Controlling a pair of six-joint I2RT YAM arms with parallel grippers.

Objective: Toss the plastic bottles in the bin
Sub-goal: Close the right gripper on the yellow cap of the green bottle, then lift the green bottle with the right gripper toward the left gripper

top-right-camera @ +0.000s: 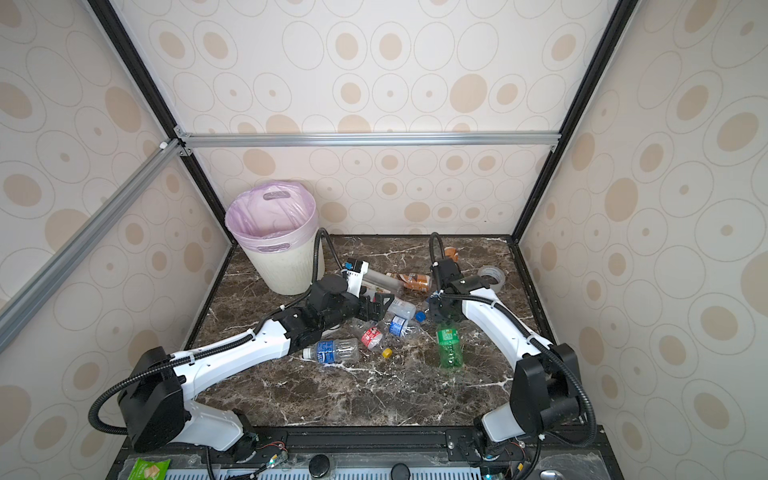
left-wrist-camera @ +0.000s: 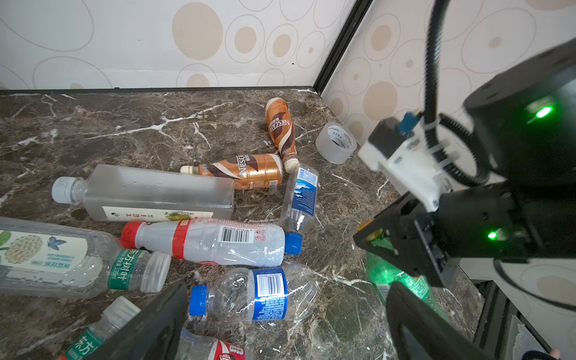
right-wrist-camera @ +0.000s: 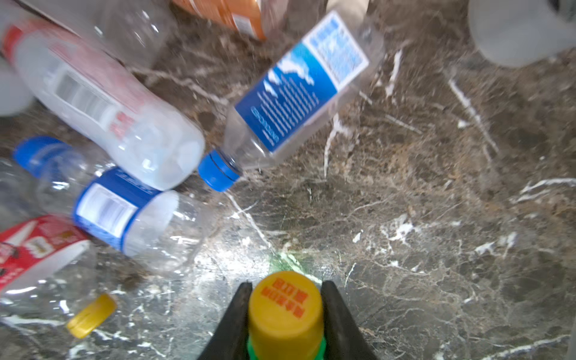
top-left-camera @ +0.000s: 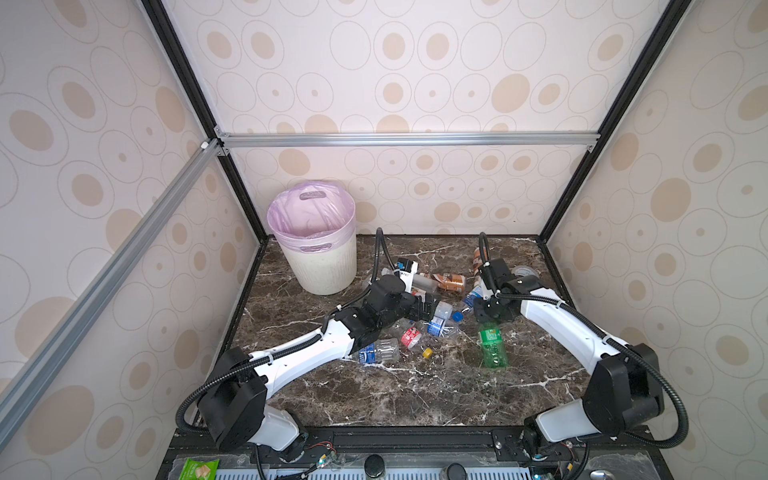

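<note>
The bin (top-left-camera: 316, 237) (top-right-camera: 272, 232), off-white with a pink liner, stands at the back left of the marble table. Several plastic bottles lie in a heap mid-table. My right gripper (right-wrist-camera: 286, 285) (top-left-camera: 490, 320) is shut on the yellow-capped neck of the green bottle (top-left-camera: 492, 347) (top-right-camera: 449, 347), whose base points at the front edge. My left gripper (left-wrist-camera: 286, 308) (top-left-camera: 430, 309) hangs open over a clear bottle with a blue label (left-wrist-camera: 258, 294), not touching it. Beside that one lie a red-capped bottle (left-wrist-camera: 205, 240), a frosted bottle (left-wrist-camera: 149, 193) and two brown bottles (left-wrist-camera: 246, 170).
A clear tape roll (left-wrist-camera: 336, 143) sits near the right wall. A red-labelled bottle with a yellow cap (right-wrist-camera: 92, 316) (top-left-camera: 427, 353) lies at the front of the heap. Another blue-labelled bottle (top-left-camera: 376, 351) rests by the left forearm. Walls close the table on three sides.
</note>
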